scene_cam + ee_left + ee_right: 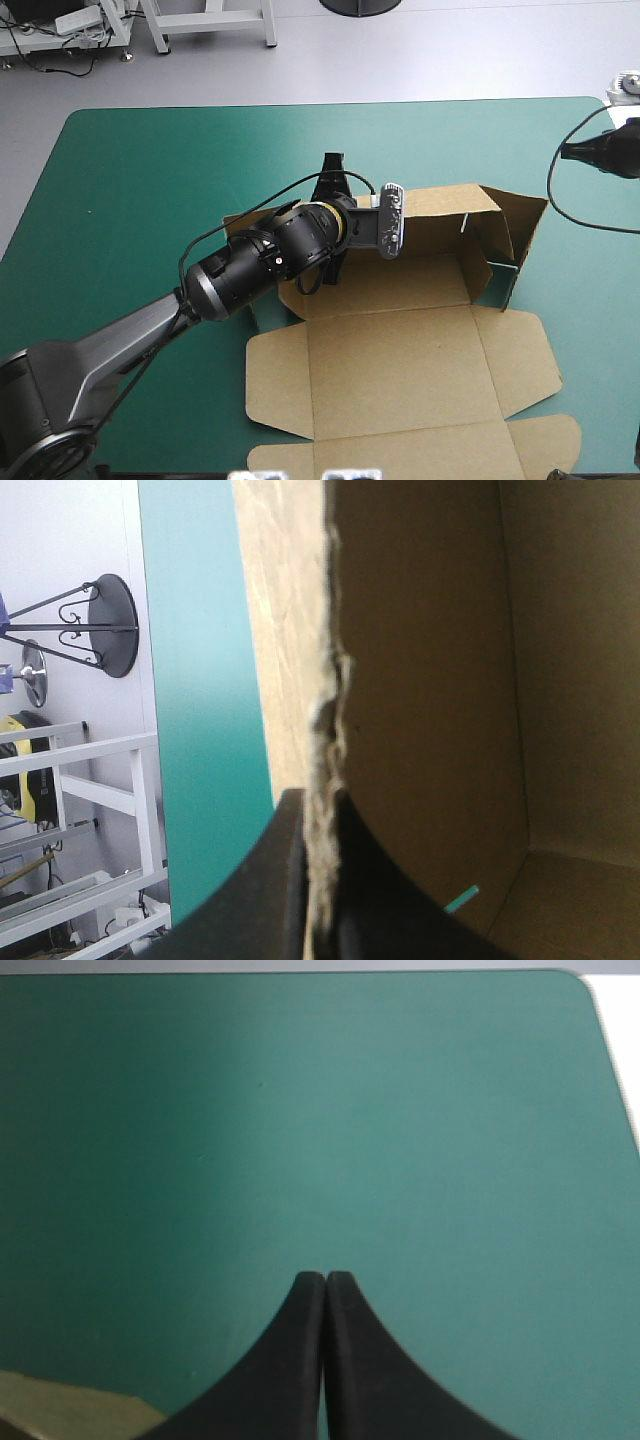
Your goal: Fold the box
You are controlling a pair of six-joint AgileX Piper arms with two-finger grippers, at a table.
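The brown box [400, 360] lies right of the table's middle, its far and right walls raised and its lid flat toward the near edge. My left gripper [331, 165] reaches over the far wall's left end. In the left wrist view the left gripper [320, 880] is shut on that wall's ragged board edge [330, 700], one finger on each side. My right gripper [570, 152] hovers by the table's right edge, apart from the box. In its own view the right gripper [326, 1280] is shut with nothing in it, and a corner of brown board [60, 1405] lies under it to one side.
Bare teal-green cover [150, 180] spreads over the left half and along the far side of the table. The lid's flaps [275, 385] reach close to the near edge. The table's far right corner [590, 105] lies just beyond the right gripper.
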